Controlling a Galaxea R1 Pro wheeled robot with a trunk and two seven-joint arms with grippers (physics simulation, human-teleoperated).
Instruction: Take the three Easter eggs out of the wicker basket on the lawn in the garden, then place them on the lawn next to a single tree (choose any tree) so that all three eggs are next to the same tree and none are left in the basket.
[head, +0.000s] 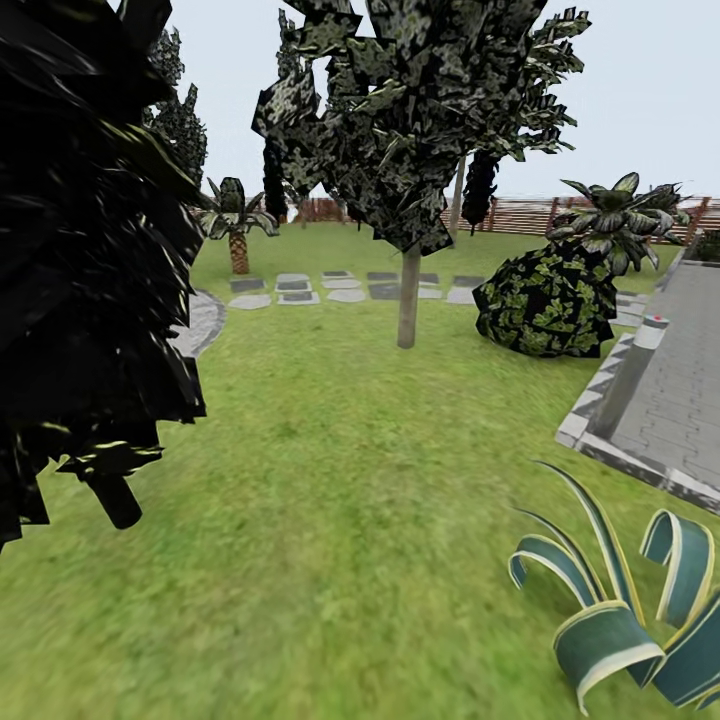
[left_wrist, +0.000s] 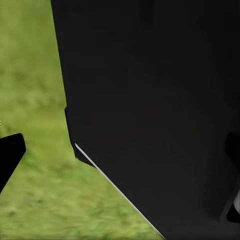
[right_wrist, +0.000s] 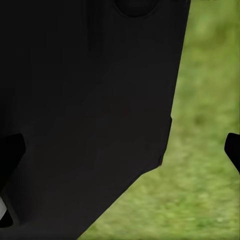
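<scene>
While the robot crosses the lawn (head: 330, 480), a slim tree (head: 408, 300) stands ahead beside a shrub (head: 545, 300) and paving (head: 680, 390). No writing is legible. Whether either gripper is open or closed cannot be told.

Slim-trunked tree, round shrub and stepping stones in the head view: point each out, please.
Slim-trunked tree (head: 408, 300), head view: on its bare straight trunk.
Round shrub (head: 545, 300), head view: on the middle of its leafy mass.
Stepping stones (head: 346, 295), head view: on one pale slab in the row.
</scene>
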